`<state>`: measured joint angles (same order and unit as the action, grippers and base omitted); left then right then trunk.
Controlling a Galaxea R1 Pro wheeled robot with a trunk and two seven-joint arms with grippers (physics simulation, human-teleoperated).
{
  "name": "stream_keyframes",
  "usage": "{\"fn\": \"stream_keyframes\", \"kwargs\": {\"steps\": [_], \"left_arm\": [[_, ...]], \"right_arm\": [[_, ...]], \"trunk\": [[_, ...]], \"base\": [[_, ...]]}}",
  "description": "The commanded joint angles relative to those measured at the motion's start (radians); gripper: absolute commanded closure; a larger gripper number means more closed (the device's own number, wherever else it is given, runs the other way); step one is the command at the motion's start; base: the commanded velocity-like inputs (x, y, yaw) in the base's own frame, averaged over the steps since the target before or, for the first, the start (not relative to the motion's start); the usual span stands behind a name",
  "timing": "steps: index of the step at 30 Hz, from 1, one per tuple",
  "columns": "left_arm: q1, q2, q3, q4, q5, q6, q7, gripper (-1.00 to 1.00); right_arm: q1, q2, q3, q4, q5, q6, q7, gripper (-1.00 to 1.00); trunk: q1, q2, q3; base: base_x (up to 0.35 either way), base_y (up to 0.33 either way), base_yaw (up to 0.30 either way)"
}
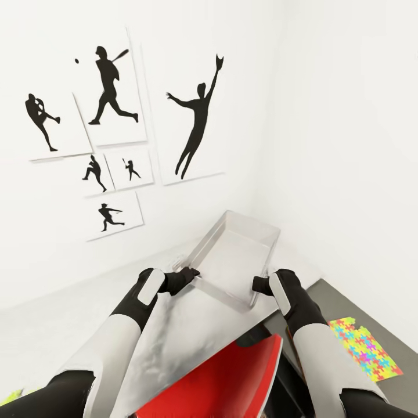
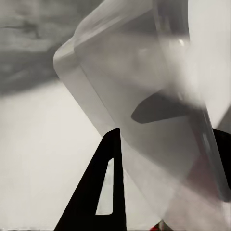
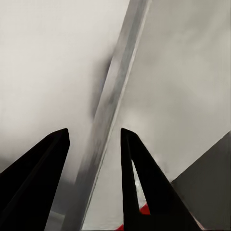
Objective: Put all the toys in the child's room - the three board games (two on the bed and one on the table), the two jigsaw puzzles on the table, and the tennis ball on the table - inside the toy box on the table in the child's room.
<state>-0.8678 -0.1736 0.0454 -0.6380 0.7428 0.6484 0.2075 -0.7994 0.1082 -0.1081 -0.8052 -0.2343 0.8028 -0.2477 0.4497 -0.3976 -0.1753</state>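
The toy box [image 1: 241,255], a shallow light-grey tray, lies on the pale table top [image 1: 174,337] near the wall corner and holds nothing. My left gripper [image 1: 188,274] is shut on its near left rim. In the left wrist view one finger [image 2: 108,183] is outside the toy box wall [image 2: 144,96] and the other shows through it. My right gripper [image 1: 259,284] grips the near right rim. The toy box rim [image 3: 108,120] runs between its fingers [image 3: 139,183]. One jigsaw puzzle [image 1: 364,348] lies on the dark grey cabinet section at the right.
White walls close the corner behind the tray, with black baseball-player posters [image 1: 110,87] on the left wall. A red curved object [image 1: 232,377] sits just below the table's near edge between my arms. The dark grey cabinet top [image 1: 325,302] stretches to the right.
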Motion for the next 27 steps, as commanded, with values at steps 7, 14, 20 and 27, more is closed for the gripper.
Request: {"fn": "stream_keyframes", "kwargs": {"steps": [7, 14, 20, 27], "left_arm": [[0.0, -0.001, 0.003, -0.002, 0.007, 0.007, 0.008, 1.0], [0.0, -0.001, 0.003, -0.002, 0.007, 0.016, 0.01, 1.0], [0.0, -0.001, 0.004, -0.002, 0.009, 0.022, 0.01, 1.0], [0.0, -0.001, 0.003, -0.002, 0.009, 0.032, 0.01, 1.0]], "right_arm": [[-0.001, 0.002, -0.004, -0.002, -0.01, 0.003, -0.008, 1.0], [-0.001, 0.005, -0.004, -0.002, -0.01, 0.004, -0.008, 1.0], [-0.001, 0.006, -0.004, -0.002, -0.009, 0.016, -0.01, 1.0], [0.0, 0.004, -0.004, -0.033, -0.01, 0.025, -0.009, 1.0]], "trunk": [[0.0, -0.002, 0.006], [0.0, -0.002, 0.01], [0.0, -0.002, 0.01], [0.0, -0.002, 0.01]], "base": [[-0.096, 0.12, 0.0], [-0.058, 0.17, 0.0], [-0.116, 0.259, 0.0], [-0.122, 0.262, 0.0]]}}
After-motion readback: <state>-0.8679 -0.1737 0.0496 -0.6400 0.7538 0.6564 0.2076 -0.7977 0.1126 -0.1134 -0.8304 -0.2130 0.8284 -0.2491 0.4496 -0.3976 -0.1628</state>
